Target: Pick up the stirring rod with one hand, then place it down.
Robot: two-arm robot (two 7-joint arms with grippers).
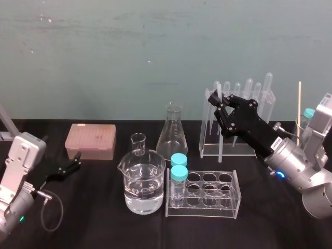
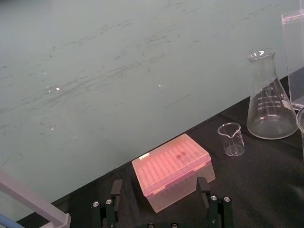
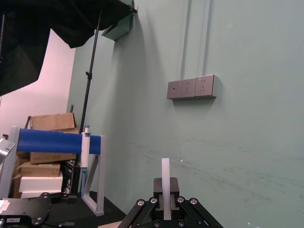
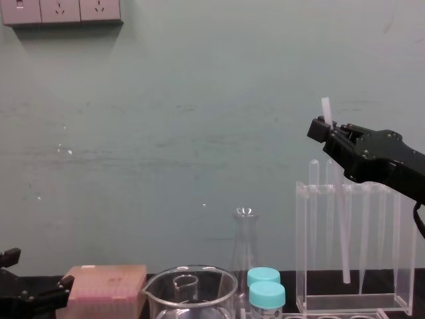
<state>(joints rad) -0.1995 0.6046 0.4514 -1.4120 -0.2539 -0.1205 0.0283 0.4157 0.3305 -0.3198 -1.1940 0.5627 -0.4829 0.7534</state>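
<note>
**Stirring rod point(image 4: 339, 219) pinched near its upper end by the right pincer point(image 1: 218, 101), at the clear rack point(image 4: 352, 304)**

The rod is clamped between closed jaws, with a short stub showing above and the long remainder hanging almost upright, its lower end just above the rack's base. Whether it hangs inside the rack or in front of it cannot be told. The rod is judged to be light, stiff, smooth and probably brittle. With so high a hold it may pivot, so a firm but gentle pinch and a soft set-down are advised. The left pincer point(image 1: 71, 166) is parked low over the desk point(image 1: 104, 223), its jaws apart and empty.
</note>
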